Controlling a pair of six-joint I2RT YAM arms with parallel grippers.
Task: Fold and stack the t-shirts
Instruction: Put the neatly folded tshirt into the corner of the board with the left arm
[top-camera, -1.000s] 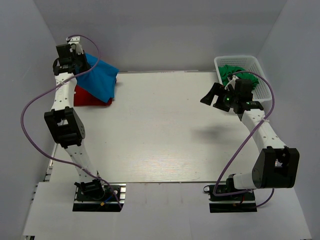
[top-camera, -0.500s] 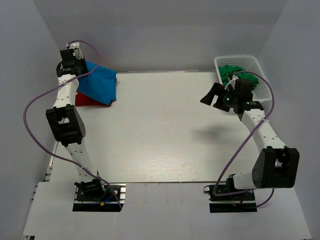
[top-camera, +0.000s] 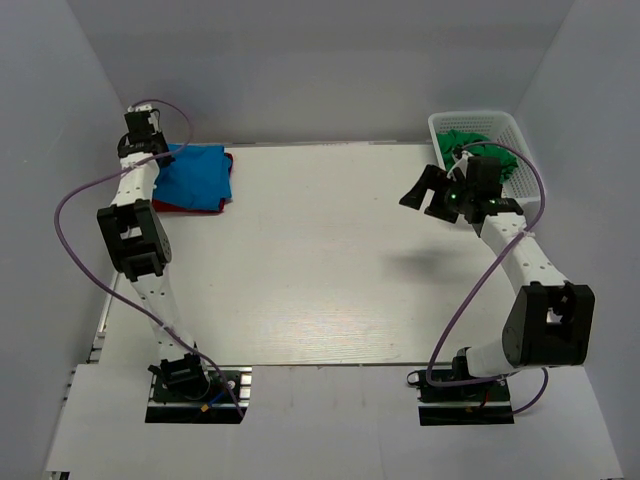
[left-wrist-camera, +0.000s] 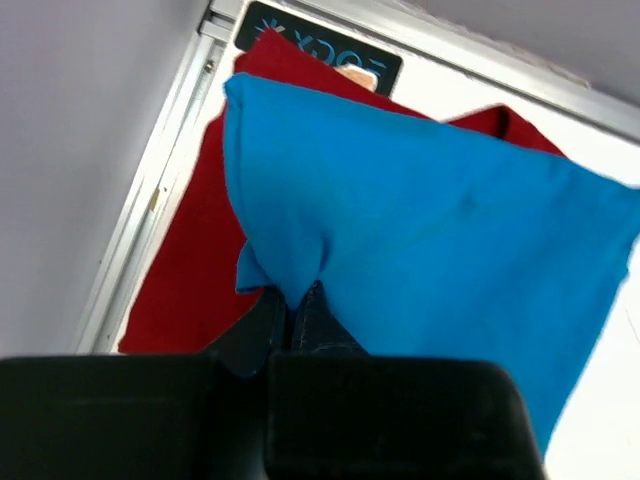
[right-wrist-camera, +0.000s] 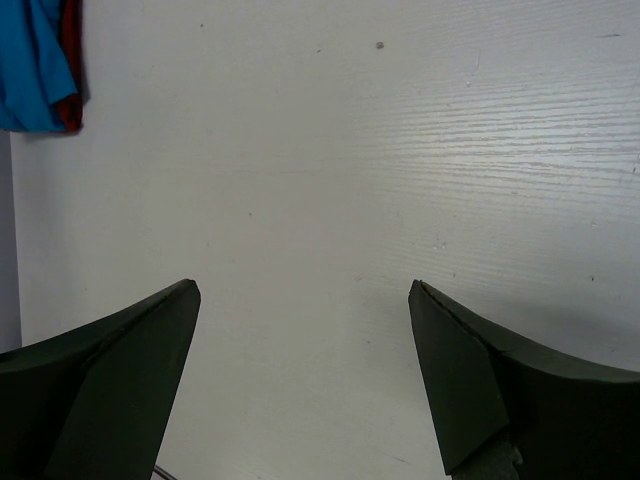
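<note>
Top external view: a white table (top-camera: 330, 270) fills the floor of a grey-walled bay, with both arms reaching out over it from its near edge.

At the table's far left corner the blue shirt (top-camera: 197, 175) lies on the red shirt (top-camera: 175, 207). It covers most of the red one, which shows only along the near edge and at the far right corner of the pile. In the left wrist view the blue shirt (left-wrist-camera: 430, 220) is held up at one edge over the red shirt (left-wrist-camera: 190, 270), and red shows on the wall side and along the far edge.

A white slatted basket (top-camera: 500, 116) stands at the table's far right corner, just off its edge. Crumpled green cloth (top-camera: 470, 140) lies inside it.

The left gripper (left-wrist-camera: 293, 300) is at the table's far left corner, clenched on a bunched fold at the left edge of the blue shirt. The cloth puckers into a small peak where the fingers meet.

The right gripper (right-wrist-camera: 302, 287) hangs above the table's right side, near the basket. Its jaws are spread wide and hold nothing; only bare tabletop shows between them.

A black label (left-wrist-camera: 318, 62) with pale blue characters sits on the rail (left-wrist-camera: 150, 200) at the table's far left corner. The red shirt partly covers it, and the writing is too blurred to read.
</note>
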